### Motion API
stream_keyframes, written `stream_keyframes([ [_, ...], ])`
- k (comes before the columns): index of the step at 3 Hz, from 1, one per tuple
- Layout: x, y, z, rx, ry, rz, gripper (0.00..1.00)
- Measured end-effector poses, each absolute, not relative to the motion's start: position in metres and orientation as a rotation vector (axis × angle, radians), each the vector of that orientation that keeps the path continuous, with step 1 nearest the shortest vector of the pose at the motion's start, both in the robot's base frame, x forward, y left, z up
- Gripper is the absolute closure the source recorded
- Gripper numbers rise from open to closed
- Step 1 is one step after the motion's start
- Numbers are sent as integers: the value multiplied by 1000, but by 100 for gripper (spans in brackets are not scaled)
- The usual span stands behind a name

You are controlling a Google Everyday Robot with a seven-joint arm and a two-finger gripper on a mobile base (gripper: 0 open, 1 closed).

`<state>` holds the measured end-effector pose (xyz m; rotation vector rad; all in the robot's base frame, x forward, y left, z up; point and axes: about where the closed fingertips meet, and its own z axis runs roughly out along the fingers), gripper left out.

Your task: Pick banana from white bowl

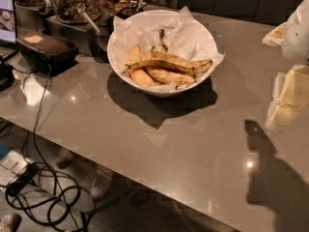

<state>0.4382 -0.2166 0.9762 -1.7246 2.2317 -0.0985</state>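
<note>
where the surface (159, 144) ends nearest the camera, its front edge runs on a slant from the left side down to the bottom right. below that edge lies a floor with a tangle of black cables (48, 197) and two pale shoes (99, 185). the near and middle stretch of the surface is bare and glossy, carrying only a dark shadow (263, 178) at the lower right.

one end effector (289, 98), cream and white, hangs at the right border of the view, above the surface and partly cut off. whether it is spread or pressed together, i cannot tell; it grips nothing that shows.

farther back and well apart to its left sits one white bowl (159, 92), lined with crinkled paper (188, 33), with open surface between the two. the banana (164, 61) lies across the top of the pile inside, its thin stem toward the left. i count at least four bananas in all, one with its stem pointing up.

beyond the bowl, at the far left, stand one black box (46, 50), a jar of nuts (77, 1) and a lit screen (6, 13).
</note>
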Motion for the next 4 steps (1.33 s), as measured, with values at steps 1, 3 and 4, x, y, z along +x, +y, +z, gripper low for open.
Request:
stream_keyframes([
  [1, 438, -217, 976, -1724, 2232, -98, 0],
  [3, 461, -187, 972, -1803, 2264, -55, 0],
  [4, 482, -157, 964, -1915, 2230, -31, 0],
])
